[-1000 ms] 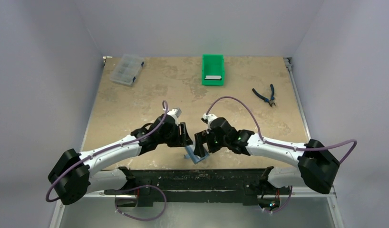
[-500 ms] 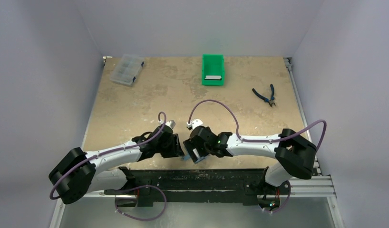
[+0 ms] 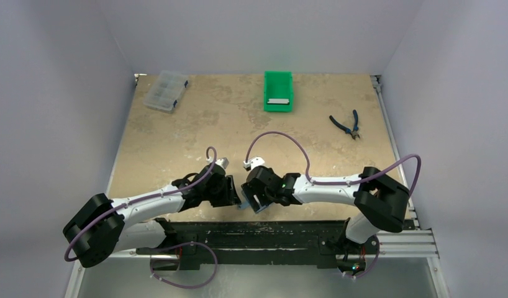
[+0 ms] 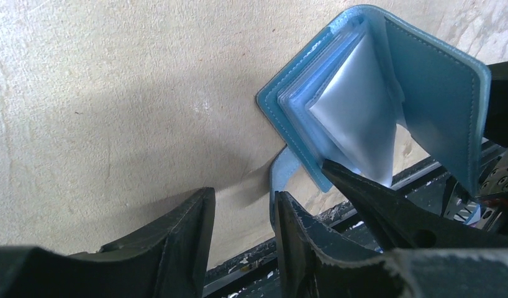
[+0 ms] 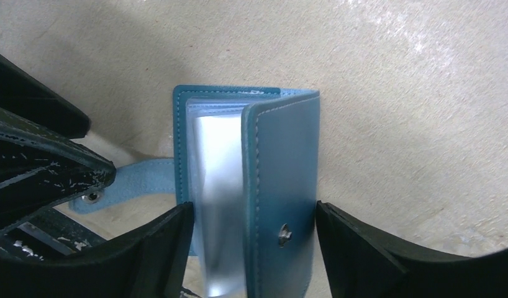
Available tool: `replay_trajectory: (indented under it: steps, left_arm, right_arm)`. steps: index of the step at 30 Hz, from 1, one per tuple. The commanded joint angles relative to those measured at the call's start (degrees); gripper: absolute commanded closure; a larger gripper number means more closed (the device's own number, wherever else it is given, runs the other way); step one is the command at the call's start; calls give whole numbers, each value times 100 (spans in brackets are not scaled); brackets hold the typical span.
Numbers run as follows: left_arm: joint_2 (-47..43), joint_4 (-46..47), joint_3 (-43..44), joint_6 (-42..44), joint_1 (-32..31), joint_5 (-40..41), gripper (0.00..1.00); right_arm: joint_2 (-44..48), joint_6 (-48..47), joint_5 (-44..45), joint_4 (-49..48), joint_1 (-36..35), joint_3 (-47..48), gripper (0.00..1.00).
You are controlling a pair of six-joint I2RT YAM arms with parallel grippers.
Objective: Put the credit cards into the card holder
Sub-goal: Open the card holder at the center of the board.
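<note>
Barely shifted: left jaws apart, right jaws apart astride card holder (image 5: pixel 282 186) (green bin (image 3: pixel 278 79) holds card (image 3: pixel 279 100)).

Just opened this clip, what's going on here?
Both arms are working at the teal card holder, which lies half open at the near edge of the table. The right gripper straddles its sleeves and snap cover; whether it squeezes is unclear. The left gripper is open, one finger by the strap. Neither holds a card; one card lies in the green bin at the far side.
</note>
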State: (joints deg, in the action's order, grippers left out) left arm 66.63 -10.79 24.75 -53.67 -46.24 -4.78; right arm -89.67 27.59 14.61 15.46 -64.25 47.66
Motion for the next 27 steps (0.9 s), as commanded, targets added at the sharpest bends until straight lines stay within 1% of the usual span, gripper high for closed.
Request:
replay_trajectory:
  steps: [1,2,6,11,15,18,21,23,25,27]
  left_arm:
    - [-84,160,-3,-66,20,-85,57]
    - [-100,144,9,-56,20,-85,57]
    - [-195,76,100,16,20,-103,56]
    - [-218,-146,350,201,19,-95,56]
    - [-368,-178,560,284,20,-233,56]
    - [-333,83,671,310,19,-600,60]
    - [-29,590,604,233,-13,-1012,70]
    - [216,944,512,159,-65,-1128,76]
    - [440,1217,435,143,-122,-1079,80]
    - [636,1224,373,154,-172,-923,84]
  right_arm:
    - [52,223,-23,-48,-26,93,27]
    - [102,269,-234,-164,-26,-2,32]
    - [272,455,-575,-476,-18,-264,52]
    - [449,736,-819,-704,57,-523,68]
    - [595,978,-1244,-1011,262,-794,68]
    - [693,1188,-1725,-1464,521,-1056,66]
    - [774,1336,-2205,-1904,744,-1299,63]
    - [809,1450,-2454,-2141,876,-1453,62]
    - [854,1554,-2602,-2267,981,-1596,61]
    - [922,1611,-2558,-2237,1016,-1635,59]
